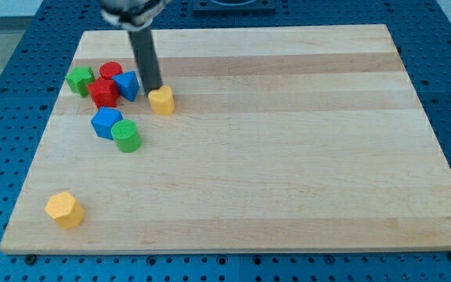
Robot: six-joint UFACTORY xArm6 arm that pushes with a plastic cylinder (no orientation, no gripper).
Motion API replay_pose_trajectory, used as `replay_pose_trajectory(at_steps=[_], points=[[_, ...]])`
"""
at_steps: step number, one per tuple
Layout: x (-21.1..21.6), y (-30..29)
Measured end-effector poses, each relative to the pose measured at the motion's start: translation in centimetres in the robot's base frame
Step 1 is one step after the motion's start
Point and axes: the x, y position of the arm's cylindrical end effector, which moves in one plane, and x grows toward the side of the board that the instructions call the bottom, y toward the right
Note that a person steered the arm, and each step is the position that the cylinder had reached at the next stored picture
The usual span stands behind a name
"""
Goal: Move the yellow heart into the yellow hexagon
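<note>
**Tip set behind the yellow heart, long push ahead**

Camera view: my tip [154,88] stands on the wooden board [288,157], touching or just short of the yellow heart [161,101], which sits immediately toward the view's bottom-right of it. There is no hand here to open or clench; the rod grasps nothing and can only shove.

Just to the view's left of the tip are a blue block [126,84], a red block [103,92], a red cylinder [111,70] and a green block [80,80]. Below-left of the tip lie another blue block [106,122] and a green cylinder [126,135]. The yellow hexagon [63,209] is well apart, far toward the view's bottom-left.

The heart looks small, rigid and light, likely to slide easily and to spin if struck off-centre. I would press its rounded upper-left side squarely, steering past the green cylinder.
</note>
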Motion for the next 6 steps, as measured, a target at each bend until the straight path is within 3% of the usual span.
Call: replay_pose_trajectory(at_steps=[1, 3, 4, 6], points=[[5.0, 0.5], [-1.6, 0.9], [-0.9, 5.0], [10.4, 6.9]])
